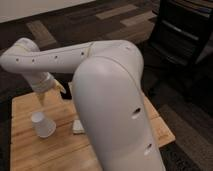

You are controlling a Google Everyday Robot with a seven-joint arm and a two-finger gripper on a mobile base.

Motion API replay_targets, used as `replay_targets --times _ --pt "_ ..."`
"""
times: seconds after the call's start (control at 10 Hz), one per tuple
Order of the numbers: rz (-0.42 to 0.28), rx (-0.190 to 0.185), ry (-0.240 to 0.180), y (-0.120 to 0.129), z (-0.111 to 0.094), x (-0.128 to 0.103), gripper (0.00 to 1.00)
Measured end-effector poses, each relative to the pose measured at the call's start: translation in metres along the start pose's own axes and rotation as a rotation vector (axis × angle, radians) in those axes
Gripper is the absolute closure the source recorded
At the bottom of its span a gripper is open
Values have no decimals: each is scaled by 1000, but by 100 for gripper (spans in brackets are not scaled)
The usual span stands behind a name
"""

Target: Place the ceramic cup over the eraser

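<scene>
The white ceramic cup point(43, 125) stands on the left part of the wooden table point(30, 155); it looks wider at the bottom than at the top. My gripper point(50, 92) hangs at the end of the white arm point(60, 57), above the table's back left, just above and behind the cup and apart from it. It holds nothing that I can see. The black eraser shows in part just right of the gripper.
My big white arm link point(112, 105) fills the middle of the view and hides most of the table. A corner of a flat pale grey pad point(78, 126) shows right of the cup. A black chair point(185, 30) stands on the carpet at the back right.
</scene>
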Motion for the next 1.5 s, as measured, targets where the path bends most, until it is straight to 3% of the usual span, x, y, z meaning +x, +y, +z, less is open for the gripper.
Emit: replay_targets --times 0.5,0.7,0.8,1.5 --pt "-159 -60 -93 34 -19 -24 35" --pt "-213 -85 -112 47 -22 -25 35" --pt "-224 -102 -114 52 -22 -23 35" --pt "-226 -107 -114 54 -23 -23 35"
